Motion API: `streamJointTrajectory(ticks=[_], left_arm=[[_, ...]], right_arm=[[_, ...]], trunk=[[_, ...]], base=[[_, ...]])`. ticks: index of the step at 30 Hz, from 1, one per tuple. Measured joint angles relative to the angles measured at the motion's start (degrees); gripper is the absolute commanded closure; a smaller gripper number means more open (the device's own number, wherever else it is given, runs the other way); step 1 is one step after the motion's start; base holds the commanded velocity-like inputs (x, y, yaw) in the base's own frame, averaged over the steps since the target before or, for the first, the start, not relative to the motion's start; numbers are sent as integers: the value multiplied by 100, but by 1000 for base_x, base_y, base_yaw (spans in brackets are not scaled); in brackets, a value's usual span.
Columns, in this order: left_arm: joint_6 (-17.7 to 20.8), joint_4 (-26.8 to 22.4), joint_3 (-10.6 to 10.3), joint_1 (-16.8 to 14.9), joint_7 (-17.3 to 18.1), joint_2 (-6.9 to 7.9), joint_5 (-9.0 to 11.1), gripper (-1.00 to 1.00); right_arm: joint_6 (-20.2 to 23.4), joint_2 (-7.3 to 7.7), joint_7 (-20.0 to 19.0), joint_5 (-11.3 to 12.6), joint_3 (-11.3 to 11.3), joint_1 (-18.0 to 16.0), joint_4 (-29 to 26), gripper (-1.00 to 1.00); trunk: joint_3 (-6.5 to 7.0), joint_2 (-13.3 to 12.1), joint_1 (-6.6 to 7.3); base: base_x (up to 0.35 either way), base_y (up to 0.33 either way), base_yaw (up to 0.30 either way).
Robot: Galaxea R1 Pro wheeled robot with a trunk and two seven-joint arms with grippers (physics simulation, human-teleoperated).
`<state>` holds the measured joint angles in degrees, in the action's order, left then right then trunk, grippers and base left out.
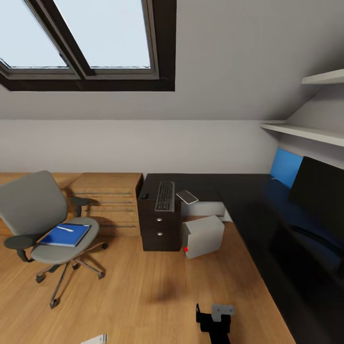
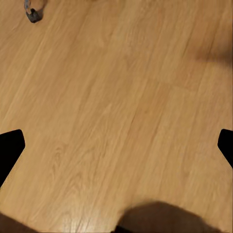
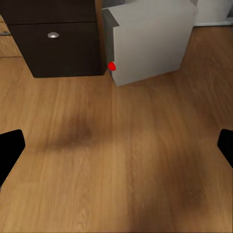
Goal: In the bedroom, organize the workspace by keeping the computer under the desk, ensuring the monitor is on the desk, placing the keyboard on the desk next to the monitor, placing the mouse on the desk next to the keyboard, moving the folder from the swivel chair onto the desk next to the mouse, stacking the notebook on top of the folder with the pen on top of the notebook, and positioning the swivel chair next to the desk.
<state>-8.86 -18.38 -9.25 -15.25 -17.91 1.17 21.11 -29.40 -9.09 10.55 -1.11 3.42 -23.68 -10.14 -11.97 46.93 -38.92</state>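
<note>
The grey swivel chair point(image 1: 33, 210) stands on the floor at the left, apart from the desk point(image 1: 248, 191). On its seat lies the blue folder point(image 1: 65, 235) with the whitish pen point(image 1: 64, 229) on it. The keyboard point(image 1: 165, 196) lies on the desk's black top above the drawer unit point(image 1: 159, 229), between the small black mouse point(image 1: 144, 196) and the pale notebook point(image 1: 187, 196). The monitor point(image 1: 317, 191) stands on the desk at the right. The computer point(image 1: 203, 236) point(image 3: 150, 41) sits on the floor beside the drawers. My left gripper point(image 2: 116, 148) and right gripper point(image 3: 116, 148) hang open over bare floor.
A light wooden dresser point(image 1: 107, 196) stands against the wall between chair and desk. Wall shelves point(image 1: 306, 131) hang above the desk's right wing, and a blue panel point(image 1: 285, 167) stands behind the monitor. A chair caster point(image 2: 32, 14) shows in the left wrist view. Wooden floor point(image 1: 143, 286) lies ahead.
</note>
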Motion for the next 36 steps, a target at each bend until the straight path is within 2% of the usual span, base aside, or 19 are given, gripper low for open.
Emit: streamJointTrajectory(ticks=[17, 19, 23, 24, 25, 26, 28, 29, 31, 32, 35, 36], left_arm=[[0, -89, -10, 0, 23, -23, 2, -100], [5, -235, -11, 0, 26, -21, 3, -100], [70, -1028, -9, -1, 25, -11, 1, -100], [744, -1628, 7, 2, 17, 2, 18, -100], [919, -2235, 0, -4, 23, 2, 3, -100], [1253, -2602, 1, -2, 19, 10, 22, -100], [1617, -2997, 9, -1, 14, 23, 23, -100], [1944, -3357, 17, -2, 9, 44, 21, -100], [2255, -3725, 29, 0, 4, 73, 25, -100], [2530, -4061, 57, -1, 1, 93, 24, -100], [2931, -4557, 164, 0, -2, 112, 28, -100], [3667, -5178, 447, -2, -2, 121, 25, -100]], right_arm=[[-89, 17, 0, 5, 6, 0, -16, -100], [-142, 17, -5, 4, 13, 0, -43, -100], [-148, 6, -1, 15, 11, -7, -127, -100], [41, -21, 13, 147, -3, -28, -590, -100], [117, -27, 18, 218, -10, -29, -720, -100], [310, -45, 23, 383, -12, -35, -945, -100], [574, -60, 28, 627, -15, -41, -1206, -100], [892, -70, 20, 953, -15, -46, -1462, -100], [1261, -74, 6, 1345, -16, -50, -1734, -100], [1628, -73, -10, 1726, -15, -55, -2015, -100], [2132, -69, -46, 2283, -16, -59, -2494, -100], [2681, -57, -91, 3072, 0, -58, -3139, -100]], trunk=[[0, 0, 0], [0, 0, 0], [1, 0, 0], [1, -1, 0], [2, 0, 0], [2, 0, 0], [1, 0, 0], [2, 0, 0], [1, 0, 0], [2, 0, 1], [1, 0, 0], [1, -1, 0]], base=[[325, 166, 0], [325, 166, 0], [325, 164, 0], [325, 159, 0], [325, 158, 0], [325, 158, 0], [325, 158, 0], [325, 158, 0], [325, 157, 0], [325, 157, 0], [325, 154, 0], [325, 149, 0]])
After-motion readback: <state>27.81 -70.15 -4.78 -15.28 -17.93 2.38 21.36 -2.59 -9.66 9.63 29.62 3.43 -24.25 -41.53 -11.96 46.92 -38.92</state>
